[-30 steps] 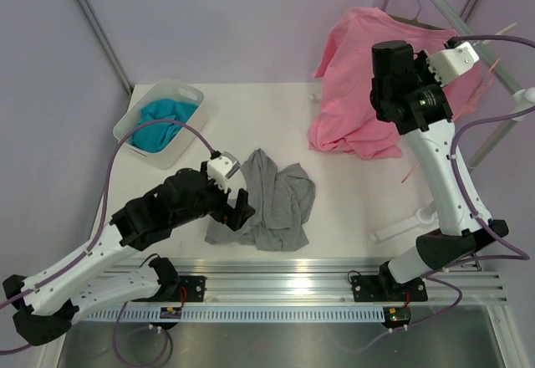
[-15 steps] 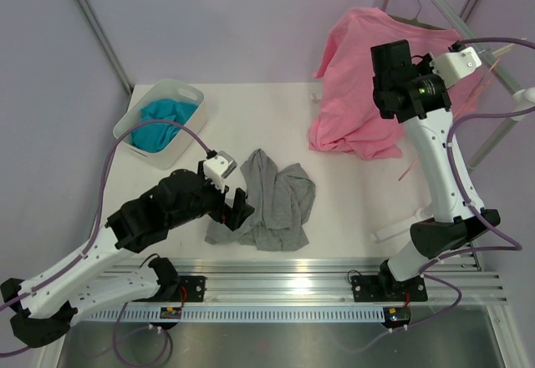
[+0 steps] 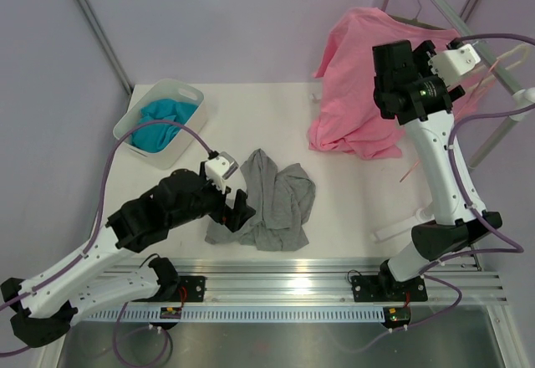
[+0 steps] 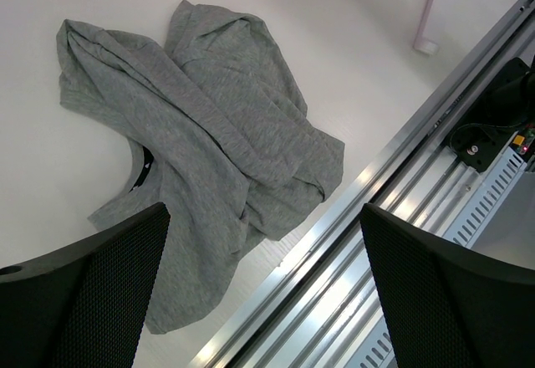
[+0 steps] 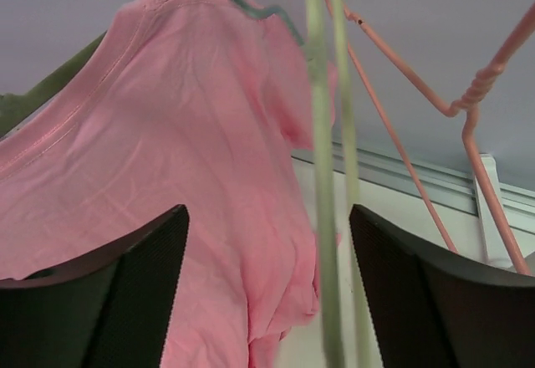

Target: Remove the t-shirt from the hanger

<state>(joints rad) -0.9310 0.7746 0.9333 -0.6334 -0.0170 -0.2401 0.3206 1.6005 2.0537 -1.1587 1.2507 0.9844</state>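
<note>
Left gripper [image 4: 263,213] spread wide, empty, hovering over one grey t-shirt [image 4: 209,134], which lies crumpled on the table [image 3: 351,192] near the front edge, off the hanger. Dark neck tag [image 4: 144,166] is too small to read. Farther left: one white basket [image 3: 191,92], one teal cloth [image 3: 159,125] inside. Far right, raised: right gripper [image 5: 266,217] jaws wide, the pale hanger [image 5: 315,134] – blurred – between them, contact unclear. Behind: one pink t-shirt [image 5: 167,150]; pink wire hangers [image 5: 471,98] – count unclear.
</note>
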